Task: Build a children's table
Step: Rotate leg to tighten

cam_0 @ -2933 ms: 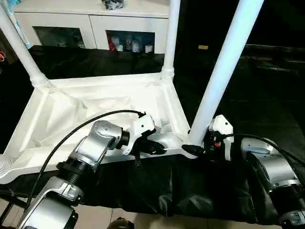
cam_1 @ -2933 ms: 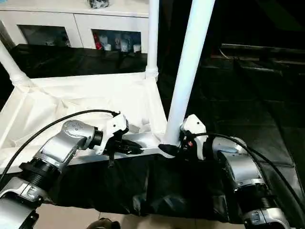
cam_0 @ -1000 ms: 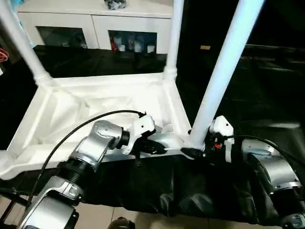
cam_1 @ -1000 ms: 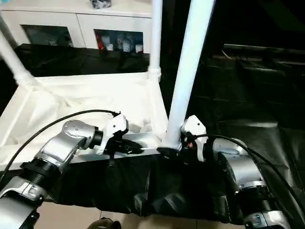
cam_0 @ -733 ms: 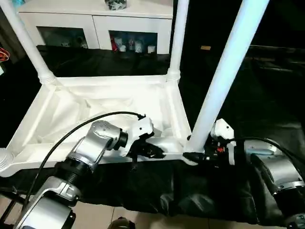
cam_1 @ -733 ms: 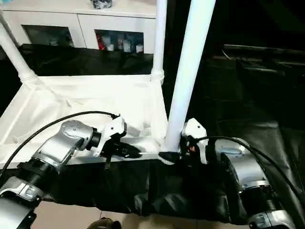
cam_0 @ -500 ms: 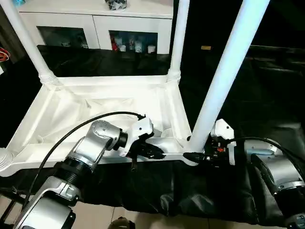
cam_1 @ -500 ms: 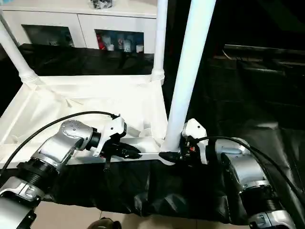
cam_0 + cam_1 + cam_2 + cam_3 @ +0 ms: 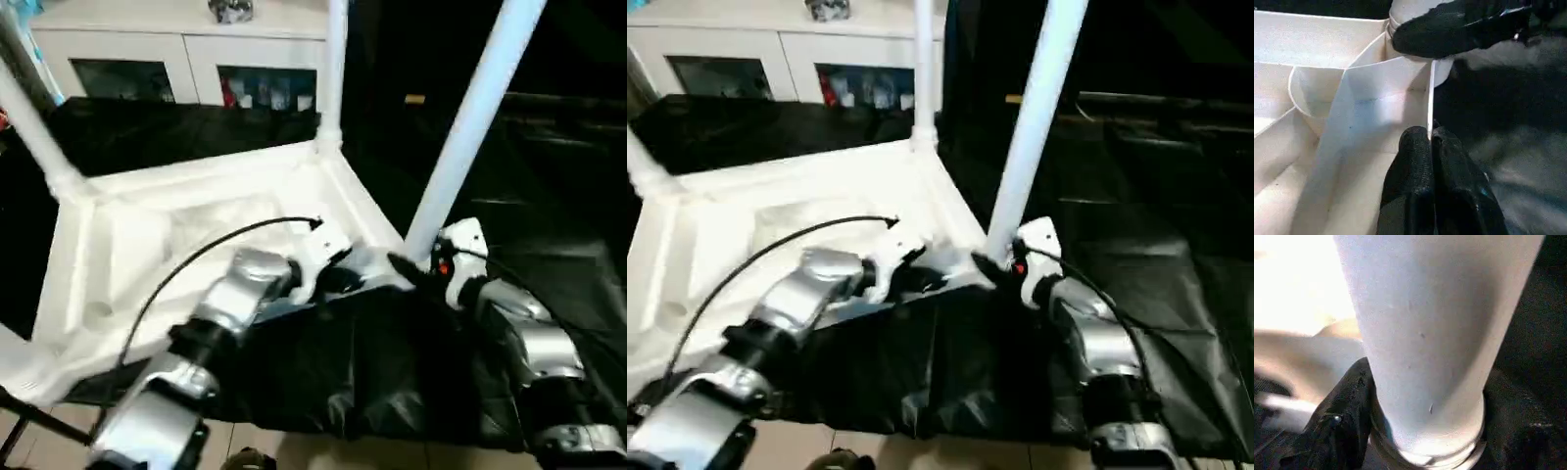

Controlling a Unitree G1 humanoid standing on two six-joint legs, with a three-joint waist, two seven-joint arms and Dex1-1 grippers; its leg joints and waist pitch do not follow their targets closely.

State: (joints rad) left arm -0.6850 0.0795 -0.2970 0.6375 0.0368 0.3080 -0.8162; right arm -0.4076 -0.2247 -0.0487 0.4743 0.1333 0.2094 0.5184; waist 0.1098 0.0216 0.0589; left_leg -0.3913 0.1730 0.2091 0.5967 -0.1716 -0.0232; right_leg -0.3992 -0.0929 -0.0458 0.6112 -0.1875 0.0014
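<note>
The white children's table (image 9: 147, 235) lies upside down on a black sheet, legs pointing up. My left gripper (image 9: 343, 279) is at the near rim beside the near right corner. In the left wrist view its fingers (image 9: 1415, 161) are shut on the thin rim edge (image 9: 1429, 98). My right gripper (image 9: 407, 266) clasps the base of the near right leg (image 9: 470, 127). In the right wrist view its black fingers (image 9: 1347, 411) hug both sides of that leg (image 9: 1430, 333) at its socket. The far right leg (image 9: 335, 69) and the far left leg (image 9: 29, 127) stand in their corner sockets.
A white cabinet with glass doors (image 9: 196, 59) stands behind the table. The black sheet (image 9: 372, 372) bunches in folds between my arms and hangs over the near edge, with tiled floor (image 9: 294, 452) below. A black cable (image 9: 216, 245) arches over my left forearm.
The table's near right corner has swung away from me, both grippers going with it while still holding. The table looks turned, and the picture has shifted a little.
</note>
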